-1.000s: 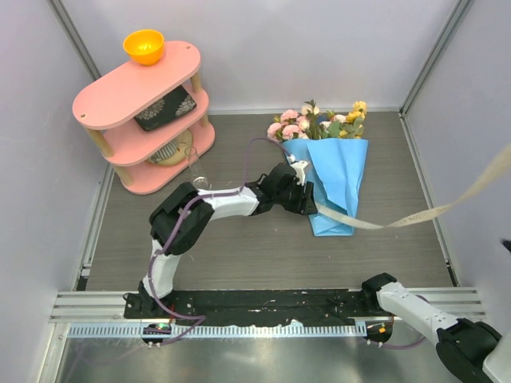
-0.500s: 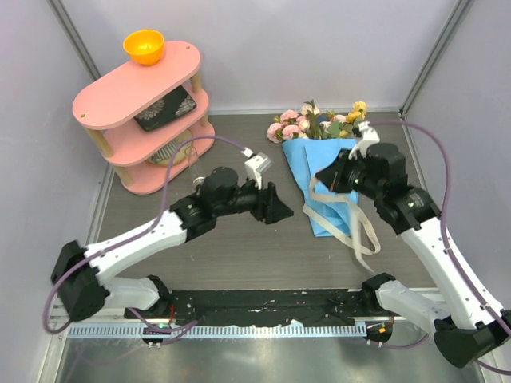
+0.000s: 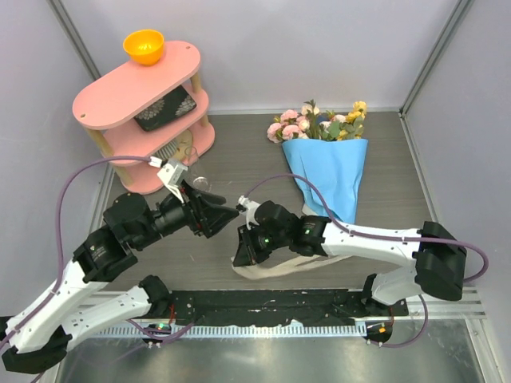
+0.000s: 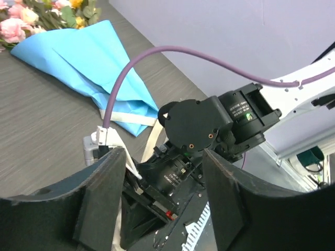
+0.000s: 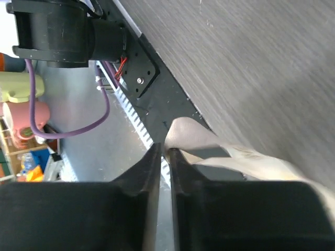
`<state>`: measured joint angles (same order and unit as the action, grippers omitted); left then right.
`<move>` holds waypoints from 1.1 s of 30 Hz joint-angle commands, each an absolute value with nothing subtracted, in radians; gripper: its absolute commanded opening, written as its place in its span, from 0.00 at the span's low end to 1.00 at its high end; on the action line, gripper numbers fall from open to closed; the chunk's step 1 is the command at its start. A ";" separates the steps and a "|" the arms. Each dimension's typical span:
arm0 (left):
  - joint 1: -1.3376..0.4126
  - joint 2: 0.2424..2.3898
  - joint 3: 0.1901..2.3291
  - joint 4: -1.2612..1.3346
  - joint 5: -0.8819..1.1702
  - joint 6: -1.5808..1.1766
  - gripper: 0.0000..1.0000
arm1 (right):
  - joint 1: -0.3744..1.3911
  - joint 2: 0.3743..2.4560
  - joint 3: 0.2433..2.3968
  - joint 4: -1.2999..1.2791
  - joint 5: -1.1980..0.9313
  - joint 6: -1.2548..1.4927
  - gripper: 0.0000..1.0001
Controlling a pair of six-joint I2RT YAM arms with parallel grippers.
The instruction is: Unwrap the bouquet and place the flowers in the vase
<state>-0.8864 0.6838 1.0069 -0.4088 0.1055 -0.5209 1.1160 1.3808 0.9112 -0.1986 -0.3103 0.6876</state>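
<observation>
The long cream ribbon (image 3: 271, 270) is still round the bouquet of pink, cream and yellow flowers in a blue paper cone (image 3: 331, 167), so the untying isn't done. The blue paper is wrapped round the stems. No flower is in the small clear glass vase (image 3: 197, 171) yet.

The right tool (image 3: 242, 254) is pinched shut on the ribbon, low over the grey tabletop (image 3: 239, 152). The left tool (image 3: 226, 214) is open and holds nothing. The bouquet lies at the back, well apart from both tools. The vase stands by the pink shelf (image 3: 120, 96), just behind the left tool.
</observation>
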 commanded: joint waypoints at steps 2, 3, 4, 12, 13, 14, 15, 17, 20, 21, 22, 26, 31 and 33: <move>-0.885 0.703 1.017 -0.581 0.020 -0.612 0.69 | 1.080 1.307 0.918 -0.173 -0.145 0.712 0.41; -0.887 0.701 0.991 -0.577 0.018 -0.623 0.71 | 1.063 1.284 0.893 -0.201 -0.117 0.712 0.56; -0.887 0.703 0.974 -0.556 0.018 -0.630 0.72 | 1.039 1.216 0.831 -0.242 -0.097 0.718 0.60; -0.887 0.941 0.807 -0.246 0.158 -0.673 0.73 | 0.591 1.014 0.667 -0.488 0.103 0.606 0.77; -0.885 0.978 0.799 -0.218 0.176 -0.679 0.72 | 0.577 1.029 0.682 -0.506 0.124 0.592 0.77; -0.887 1.008 0.792 -0.197 0.196 -0.684 0.70 | 0.569 1.066 0.693 -0.514 0.191 0.588 0.78; -0.887 1.062 0.788 -0.167 0.207 -0.690 0.69 | 0.565 1.090 0.704 -0.521 0.227 0.588 0.78; -0.887 1.101 0.785 -0.146 0.224 -0.698 0.68 | 0.563 1.158 0.735 -0.528 0.274 0.589 0.79; -0.888 1.173 0.752 -0.088 0.308 -0.727 0.66 | 0.560 1.245 0.773 -0.517 0.282 0.569 0.79; -0.890 1.187 0.744 -0.062 0.349 -0.736 0.65 | 0.560 1.259 0.781 -0.509 0.281 0.562 0.78; -0.893 1.212 0.736 -0.049 0.374 -0.742 0.65 | 0.560 1.272 0.784 -0.502 0.275 0.551 0.78; -0.907 1.238 0.684 -0.021 0.405 -0.732 0.62 | 0.561 1.307 0.799 -0.460 0.239 0.468 0.76; -0.908 1.227 0.650 0.018 0.408 -0.723 0.60 | 0.578 1.344 0.819 -0.446 0.250 0.427 0.73; -0.910 1.216 0.647 0.017 0.403 -0.713 0.60 | 0.597 1.348 0.822 -0.454 0.281 0.413 0.73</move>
